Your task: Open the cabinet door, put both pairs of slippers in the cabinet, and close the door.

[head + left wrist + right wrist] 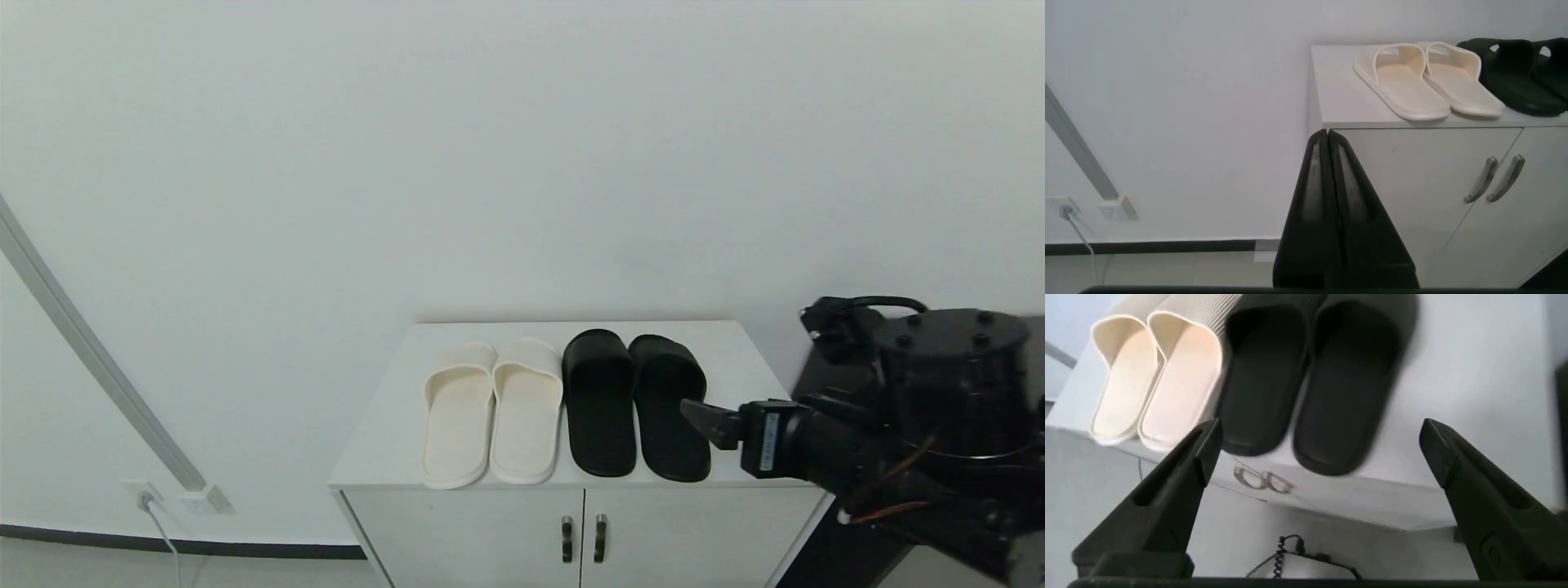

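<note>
1. Left gripper (1327, 143): fingers pressed flat together, holding nothing. It sits low, off the left side of the low white two-door cabinet (1413, 188), and looks at the cabinet's front.
2. Pair of cream ribbed foam slippers (492, 412): on the left half of the cabinet top, side by side and touching. Heels are at the front edge, toes toward the wall.
3. Two dark upright bar handles (565, 539) (601, 539): one on each side of the centre seam. Both doors are closed.
4. Pair of black moulded slippers (637, 404): just beside the cream pair on the right half, lying the same front-to-back way.
5. Right gripper (707, 422): jaws spread wide, empty. It hangs at the cabinet's right front corner, near the heel of the outer black slipper.
6. Judgement: the door comes first and nothing is stowed yet. The handles lie below and to the left of the right gripper, long axis vertical, so the jaws would need to close across a bar sideways. The right arm looks nearer.
</note>
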Motion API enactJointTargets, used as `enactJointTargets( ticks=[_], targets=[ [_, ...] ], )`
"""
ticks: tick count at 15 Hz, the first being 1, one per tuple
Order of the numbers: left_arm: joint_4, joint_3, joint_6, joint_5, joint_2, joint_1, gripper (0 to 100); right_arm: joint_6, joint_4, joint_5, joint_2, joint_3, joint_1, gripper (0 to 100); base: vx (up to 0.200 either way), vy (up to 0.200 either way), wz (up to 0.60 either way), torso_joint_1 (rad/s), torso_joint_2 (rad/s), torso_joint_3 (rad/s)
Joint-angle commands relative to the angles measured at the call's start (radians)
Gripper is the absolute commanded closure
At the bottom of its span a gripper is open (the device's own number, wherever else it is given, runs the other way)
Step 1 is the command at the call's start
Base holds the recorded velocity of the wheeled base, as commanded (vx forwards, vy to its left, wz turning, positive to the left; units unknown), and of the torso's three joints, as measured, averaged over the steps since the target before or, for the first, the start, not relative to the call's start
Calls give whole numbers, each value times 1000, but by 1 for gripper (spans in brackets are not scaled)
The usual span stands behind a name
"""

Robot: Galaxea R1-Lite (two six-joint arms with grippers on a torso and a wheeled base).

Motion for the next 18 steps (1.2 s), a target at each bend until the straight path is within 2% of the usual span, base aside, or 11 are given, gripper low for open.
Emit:
enactJointTargets(
  ticks=[1, 4, 6, 10, 15, 18],
  targets=[
    [1, 0, 0, 0, 1, 1, 100, 30, -48, -59, 171, -48, 20, 0, 0, 0, 0, 0, 0, 0],
    [-1, 0, 0, 0, 1, 1, 100, 23, -192, -142, 295, -68, 23, 0, 0, 0, 0, 0, 0, 0],
    [1, 0, 0, 0, 1, 1, 100, 22, -213, -191, 367, -105, 23, 0, 0, 0, 0, 0, 0, 0],
    [1, 0, 0, 0, 1, 1, 100, -7, -241, -214, 491, -193, -1, 0, 0, 0, 0, 0, 0, 0],
    [1, 0, 0, 0, 1, 1, 100, -164, -399, -224, 643, -296, -60, 0, 0, 0, 0, 0, 0, 0],
    [1, 0, -2, 0, 1, 1, 100, -182, -431, -224, 720, -381, -81, 0, 0, 0, 0, 0, 0, 0]
  ],
)
